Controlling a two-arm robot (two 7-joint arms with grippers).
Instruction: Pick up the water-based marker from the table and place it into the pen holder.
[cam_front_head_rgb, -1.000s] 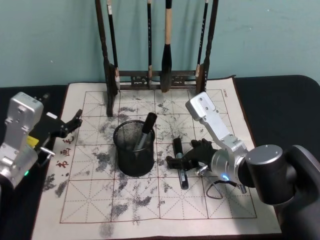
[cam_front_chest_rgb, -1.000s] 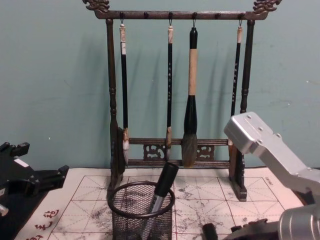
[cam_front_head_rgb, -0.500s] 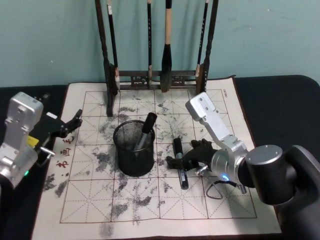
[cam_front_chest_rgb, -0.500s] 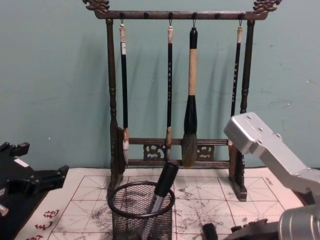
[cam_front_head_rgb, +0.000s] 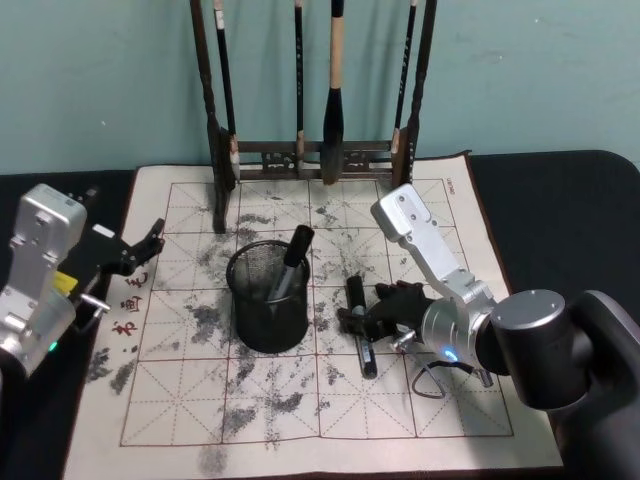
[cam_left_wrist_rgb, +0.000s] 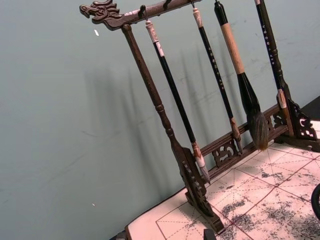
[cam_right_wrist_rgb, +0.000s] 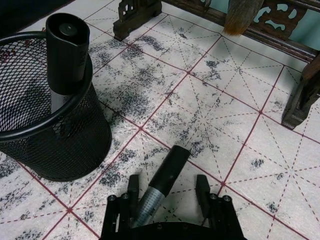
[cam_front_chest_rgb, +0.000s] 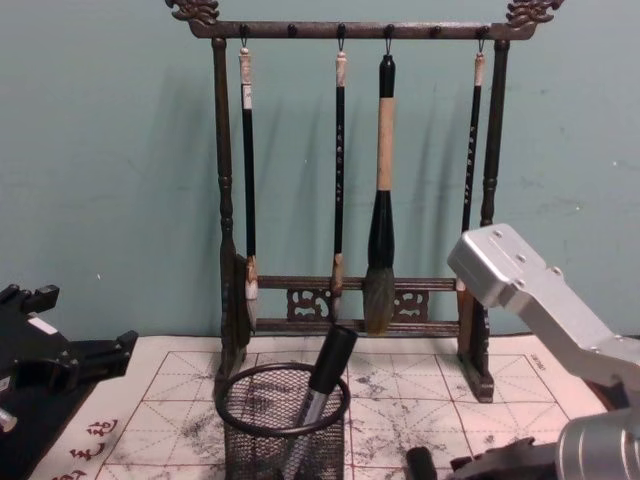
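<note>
A black and grey water-based marker (cam_front_head_rgb: 367, 358) lies on the ink-stained mat, right of the pen holder (cam_front_head_rgb: 262, 320), a round black mesh cup. Another marker (cam_front_head_rgb: 293, 262) stands tilted inside the cup. My right gripper (cam_front_head_rgb: 362, 318) is low over the lying marker and open. In the right wrist view the marker (cam_right_wrist_rgb: 161, 184) lies between the two fingers (cam_right_wrist_rgb: 202, 189), with a gap only on the right side, and the pen holder (cam_right_wrist_rgb: 55, 145) stands close beside it. My left gripper (cam_front_head_rgb: 145, 248) hovers open over the mat's left edge, away from both.
A tall dark wooden rack (cam_front_head_rgb: 320, 155) with hanging calligraphy brushes stands at the back of the mat (cam_front_head_rgb: 300, 420), behind the holder. Black cloth covers the table around the mat. The mat's front strip is free.
My right gripper has shifted slightly over the lying marker. The marker, the holder and the left arm have not moved.
</note>
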